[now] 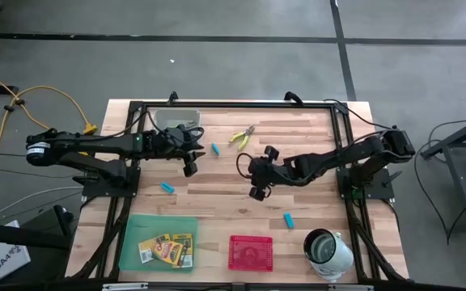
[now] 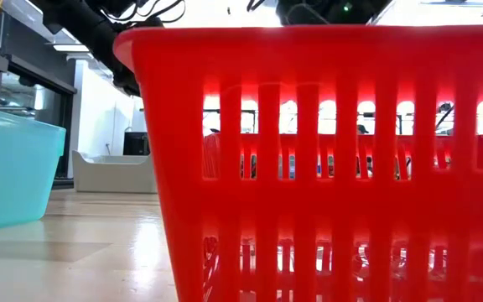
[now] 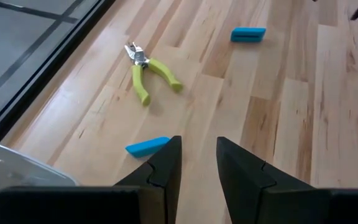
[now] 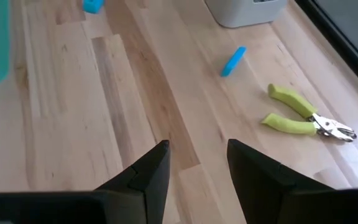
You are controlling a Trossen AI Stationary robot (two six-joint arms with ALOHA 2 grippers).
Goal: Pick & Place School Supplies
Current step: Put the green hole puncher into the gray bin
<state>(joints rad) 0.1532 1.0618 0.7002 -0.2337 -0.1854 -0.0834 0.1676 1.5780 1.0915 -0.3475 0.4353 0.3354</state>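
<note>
A plier-like tool with yellow-green handles [image 1: 243, 137] lies flat on the wooden table, far of centre. Three light-blue oblong pieces lie flat: one [image 1: 214, 149] beside my left gripper, one [image 1: 167, 187] nearer and to the left, one [image 1: 288, 219] to the near right. Yellow-orange crayon boxes [image 1: 168, 249] lie in the green tray [image 1: 136, 230]. My left gripper [image 1: 192, 158] hovers open above the table, just short of the blue piece [image 3: 146, 147], with the tool [image 3: 151, 71] beyond it. My right gripper [image 1: 253, 173] hovers open at mid-table, the tool [image 4: 306, 118] ahead and to one side.
A clear tray [image 1: 176, 120] stands at the far left edge, behind my left gripper. A red slatted tray [image 1: 251, 252] sits at the near edge, and a white-and-metal cup [image 1: 328, 249] lies to its right. Bare wood lies between the two grippers and the near trays.
</note>
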